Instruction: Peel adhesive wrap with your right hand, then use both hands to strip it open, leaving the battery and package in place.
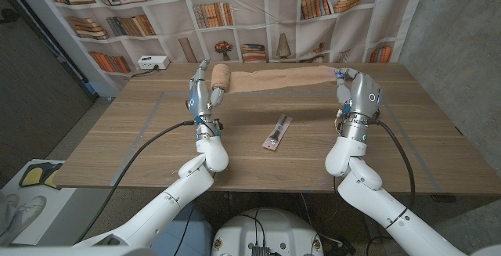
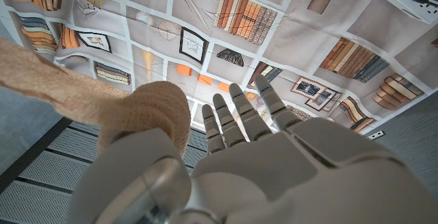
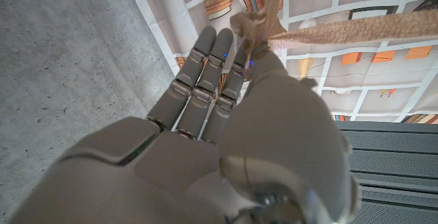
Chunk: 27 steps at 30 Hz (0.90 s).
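Observation:
A tan roll of adhesive wrap (image 1: 220,77) is held up off the table by my left hand (image 1: 200,91), thumb against the roll (image 2: 159,112). From it a long strip of wrap (image 1: 278,78) stretches across to my right hand (image 1: 354,93), which pinches the strip's free end (image 3: 254,25) between thumb and finger. Both hands are raised above the table's far half, the strip taut between them. The battery in its narrow package (image 1: 276,132) lies on the table between the two forearms, in front of the strip, untouched.
The wooden table (image 1: 141,146) has tape lines on its left part. Behind it hangs a bookshelf-printed backdrop (image 1: 258,13), with a white power strip (image 1: 153,63) at the far left edge.

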### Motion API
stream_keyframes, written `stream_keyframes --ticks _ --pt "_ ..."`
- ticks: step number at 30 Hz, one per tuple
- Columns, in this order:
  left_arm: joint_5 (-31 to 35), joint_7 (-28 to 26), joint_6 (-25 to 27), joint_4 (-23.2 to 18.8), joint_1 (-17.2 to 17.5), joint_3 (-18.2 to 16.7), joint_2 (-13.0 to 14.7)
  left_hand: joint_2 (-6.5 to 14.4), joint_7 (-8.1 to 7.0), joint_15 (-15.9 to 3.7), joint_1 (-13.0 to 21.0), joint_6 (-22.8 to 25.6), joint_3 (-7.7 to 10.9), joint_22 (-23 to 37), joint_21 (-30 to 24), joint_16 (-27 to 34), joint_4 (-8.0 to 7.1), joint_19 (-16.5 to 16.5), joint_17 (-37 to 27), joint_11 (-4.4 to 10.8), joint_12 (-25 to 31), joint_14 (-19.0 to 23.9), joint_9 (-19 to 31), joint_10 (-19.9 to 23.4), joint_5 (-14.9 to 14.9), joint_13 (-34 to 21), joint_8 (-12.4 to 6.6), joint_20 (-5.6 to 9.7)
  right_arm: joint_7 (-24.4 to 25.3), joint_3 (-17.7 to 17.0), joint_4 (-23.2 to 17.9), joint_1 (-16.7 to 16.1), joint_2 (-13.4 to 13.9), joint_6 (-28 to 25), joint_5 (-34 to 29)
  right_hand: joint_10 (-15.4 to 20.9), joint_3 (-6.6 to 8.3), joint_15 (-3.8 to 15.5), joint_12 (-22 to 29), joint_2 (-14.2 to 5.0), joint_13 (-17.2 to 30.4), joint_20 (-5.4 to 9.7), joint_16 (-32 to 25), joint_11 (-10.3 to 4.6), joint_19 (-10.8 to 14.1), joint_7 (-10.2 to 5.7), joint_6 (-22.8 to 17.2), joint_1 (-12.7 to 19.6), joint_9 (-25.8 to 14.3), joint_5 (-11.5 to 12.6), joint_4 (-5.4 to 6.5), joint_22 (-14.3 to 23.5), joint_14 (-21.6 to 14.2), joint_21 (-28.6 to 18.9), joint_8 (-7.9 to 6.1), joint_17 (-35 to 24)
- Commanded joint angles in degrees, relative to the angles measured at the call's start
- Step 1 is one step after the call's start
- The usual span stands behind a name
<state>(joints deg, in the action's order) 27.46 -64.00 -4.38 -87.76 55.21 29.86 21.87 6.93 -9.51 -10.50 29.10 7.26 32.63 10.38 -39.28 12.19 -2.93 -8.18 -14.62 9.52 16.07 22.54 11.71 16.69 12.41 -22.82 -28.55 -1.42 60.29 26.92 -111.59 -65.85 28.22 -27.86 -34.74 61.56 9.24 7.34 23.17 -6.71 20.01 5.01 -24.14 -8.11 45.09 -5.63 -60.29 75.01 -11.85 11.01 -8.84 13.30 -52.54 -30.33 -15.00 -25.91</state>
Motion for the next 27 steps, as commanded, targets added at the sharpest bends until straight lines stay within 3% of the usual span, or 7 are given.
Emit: stream_keyframes --ticks 1,12,22,27 --pt "0.7 0.0 -1.1 -0.1 1.2 -1.8 -0.5 0.2 -0.14 -1.43 -0.5 0.0 0.25 0.1 0.4 -0.2 -0.04 -0.2 0.0 -0.08 0.2 1.1 0.0 0.1 0.4 0.0 0.23 0.04 0.7 -1.4 -0.5 -1.1 -0.1 -1.2 1.4 0.2 -0.28 6.56 0.3 -0.14 0.1 1.44 0.2 -0.02 -0.4 -0.01 -0.5 0.9 -0.2 0.4 -0.03 0.0 -0.7 -0.6 0.06 -0.3" --pt "0.7 0.0 -1.4 -1.2 3.4 -3.8 -0.4 0.2 -0.02 -1.26 -0.7 -0.4 0.22 0.1 0.5 -0.4 -0.11 -0.2 0.3 -0.33 0.0 0.6 -0.1 -0.2 0.4 0.1 0.56 0.0 -0.1 -2.8 -1.4 -1.9 1.2 -0.8 2.9 0.2 -0.3 6.56 0.3 -0.15 0.2 1.47 0.4 -0.19 -0.8 -0.01 -0.5 0.9 -0.2 0.4 -0.02 -0.1 -0.7 -0.9 0.21 -0.3" --pt "0.6 0.0 -1.0 -3.2 5.0 -4.8 1.2 0.4 0.06 -1.17 -1.0 -0.4 0.12 0.0 0.7 -0.5 -0.42 -0.2 0.4 -0.25 -0.1 0.5 -0.1 -0.3 0.4 0.1 0.73 0.03 -1.1 -4.6 -2.6 -3.4 2.1 -1.6 4.1 0.2 -0.31 6.56 0.3 -0.2 0.3 1.48 0.5 -0.04 -1.0 0.01 -0.6 0.9 -0.3 0.4 0.0 -0.1 -0.7 -1.1 0.29 -0.3" --pt "0.2 0.2 -0.2 -4.3 5.6 -4.5 3.4 0.4 0.09 -1.15 -1.2 -0.4 0.05 0.0 0.8 -0.5 -0.54 -0.2 0.5 -0.48 -0.1 0.4 -0.1 -0.4 0.3 0.1 0.82 0.02 -1.8 -5.3 -3.2 -3.9 2.8 -2.4 4.3 0.1 -0.33 6.56 0.3 -0.2 0.3 1.5 0.6 -0.12 -1.1 -0.04 -0.5 1.0 -0.3 0.4 0.0 -0.2 -0.8 -1.2 0.4 -0.4"
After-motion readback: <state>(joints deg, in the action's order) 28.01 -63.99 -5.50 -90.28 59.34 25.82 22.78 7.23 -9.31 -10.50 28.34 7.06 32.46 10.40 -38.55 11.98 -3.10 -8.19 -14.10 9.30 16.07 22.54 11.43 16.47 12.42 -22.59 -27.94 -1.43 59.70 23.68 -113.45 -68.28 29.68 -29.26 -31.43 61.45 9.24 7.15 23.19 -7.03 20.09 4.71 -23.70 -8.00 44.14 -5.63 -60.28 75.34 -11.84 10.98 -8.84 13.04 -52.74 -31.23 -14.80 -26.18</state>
